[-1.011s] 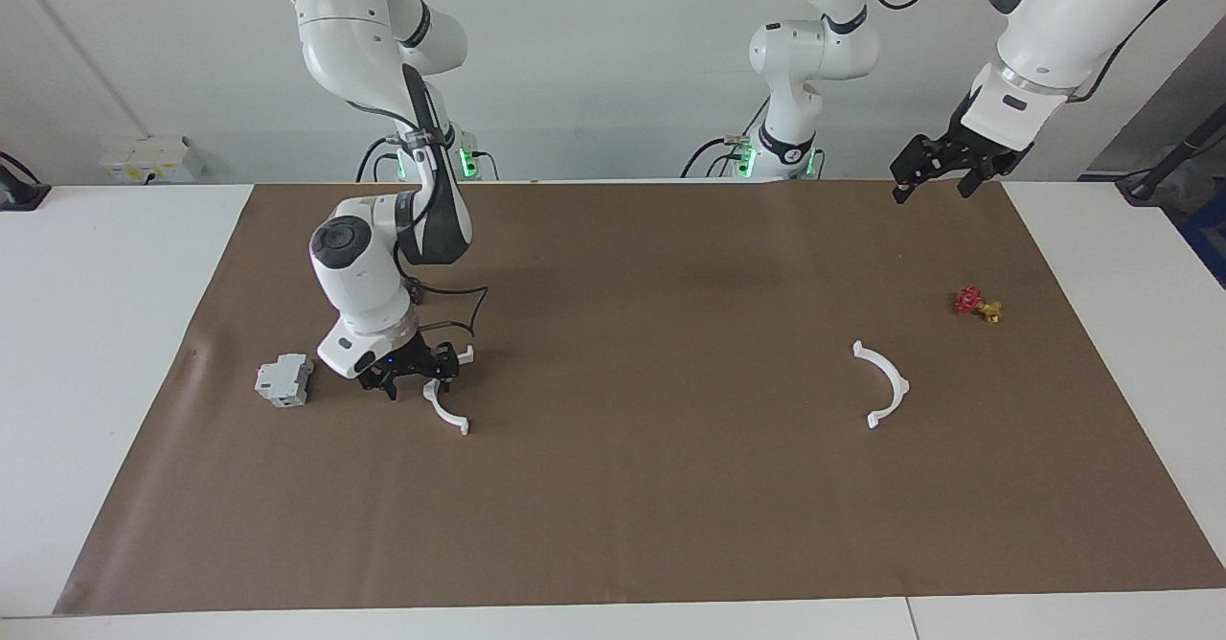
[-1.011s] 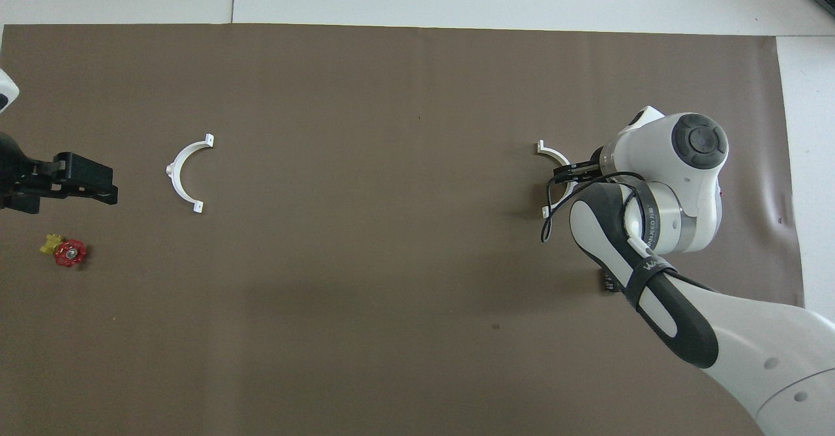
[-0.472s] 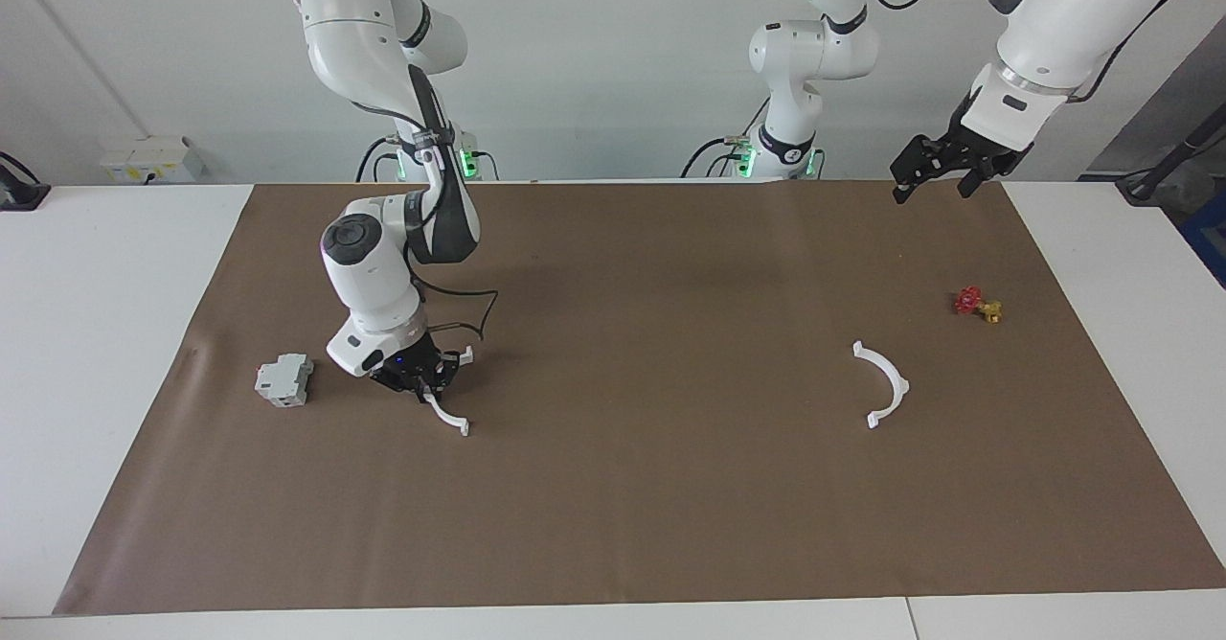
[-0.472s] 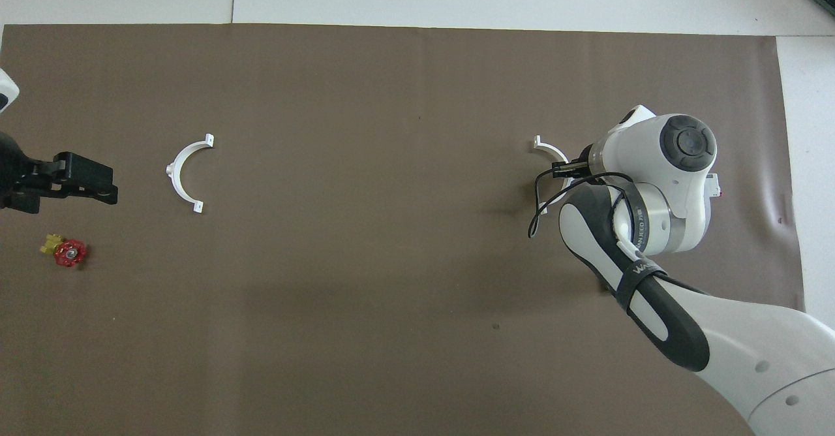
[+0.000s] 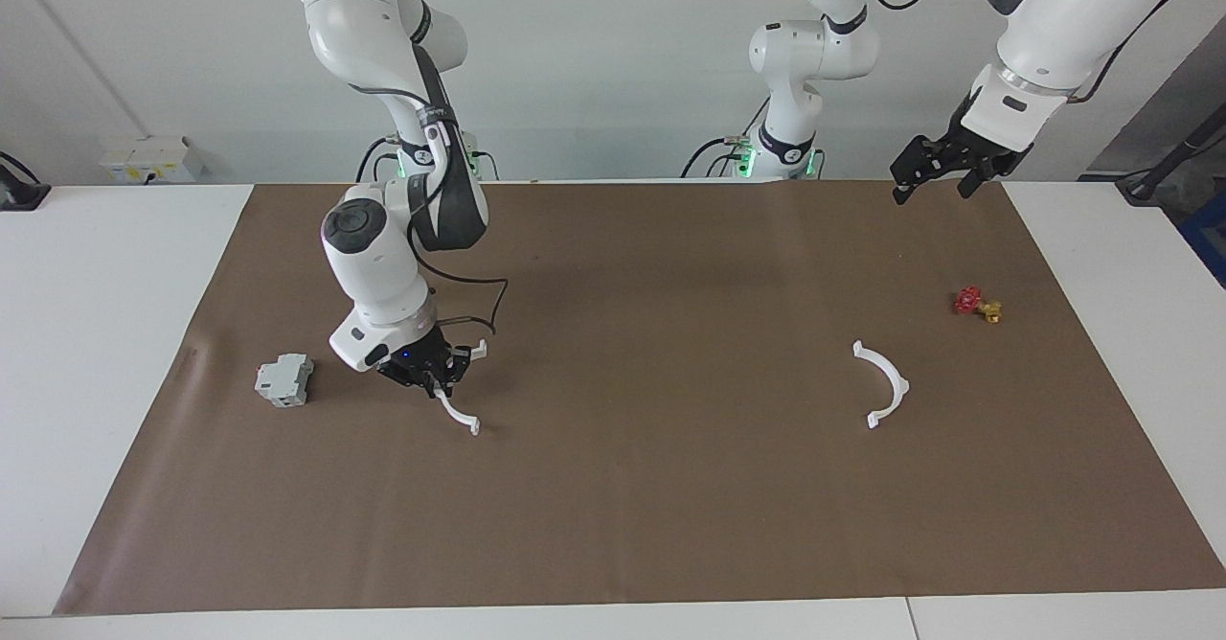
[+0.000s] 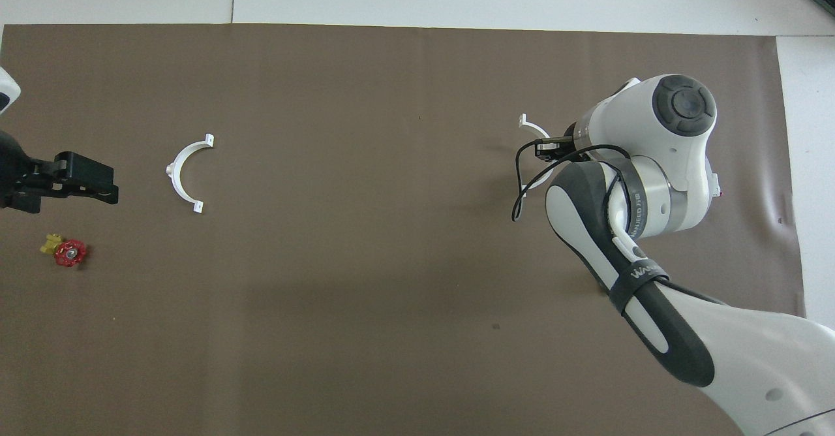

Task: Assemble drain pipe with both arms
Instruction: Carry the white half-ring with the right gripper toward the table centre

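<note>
Right gripper [image 5: 433, 375] clamps one half-ring [image 5: 458, 414] near the table's right-arm end. We note the other half-ring [image 5: 886, 386] lies toward the left-arm end, closest to the wide-open left gripper [image 5: 934, 175].

right arm [image 5: 383, 257] bent low, jaws clamped | left arm [image 5: 1030, 46] raised, jaws spread

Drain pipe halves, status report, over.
Right end effector shut on one white plastic half-ring. Left end effector open, waiting. Second white half-ring untouched on brown mat.
</note>
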Controlling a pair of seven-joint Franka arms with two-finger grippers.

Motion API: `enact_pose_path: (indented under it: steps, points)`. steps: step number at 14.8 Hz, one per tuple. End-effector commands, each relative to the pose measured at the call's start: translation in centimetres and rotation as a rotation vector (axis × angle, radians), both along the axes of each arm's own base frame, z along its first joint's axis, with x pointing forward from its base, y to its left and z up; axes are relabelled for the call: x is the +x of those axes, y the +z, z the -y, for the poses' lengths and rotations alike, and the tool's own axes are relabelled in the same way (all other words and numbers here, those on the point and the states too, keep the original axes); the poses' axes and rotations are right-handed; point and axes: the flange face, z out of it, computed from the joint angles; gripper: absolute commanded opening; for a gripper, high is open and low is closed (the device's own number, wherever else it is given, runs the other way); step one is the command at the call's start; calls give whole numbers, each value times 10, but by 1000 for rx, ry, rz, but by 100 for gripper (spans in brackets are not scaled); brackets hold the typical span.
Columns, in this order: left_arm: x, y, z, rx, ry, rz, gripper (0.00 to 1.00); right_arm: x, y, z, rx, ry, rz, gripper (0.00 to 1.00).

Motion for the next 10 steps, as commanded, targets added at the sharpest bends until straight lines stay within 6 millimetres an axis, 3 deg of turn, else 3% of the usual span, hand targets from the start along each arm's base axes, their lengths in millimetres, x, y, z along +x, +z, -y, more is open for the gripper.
enact_pose_path:
  steps: [1,4,6,10]
  points:
    - [5,1,-3,-8,-6,11,100,-1,20,-58,39,-62,14,0]
    - [5,2,-3,-6,-5,12,100,-13,28,-122,65,-97,26,0]
    - [5,2,-3,-6,-5,14,100,-21,21,-158,63,-92,24,0]
    - [5,2,-3,-6,-5,12,100,-37,-6,-202,46,46,1,0]
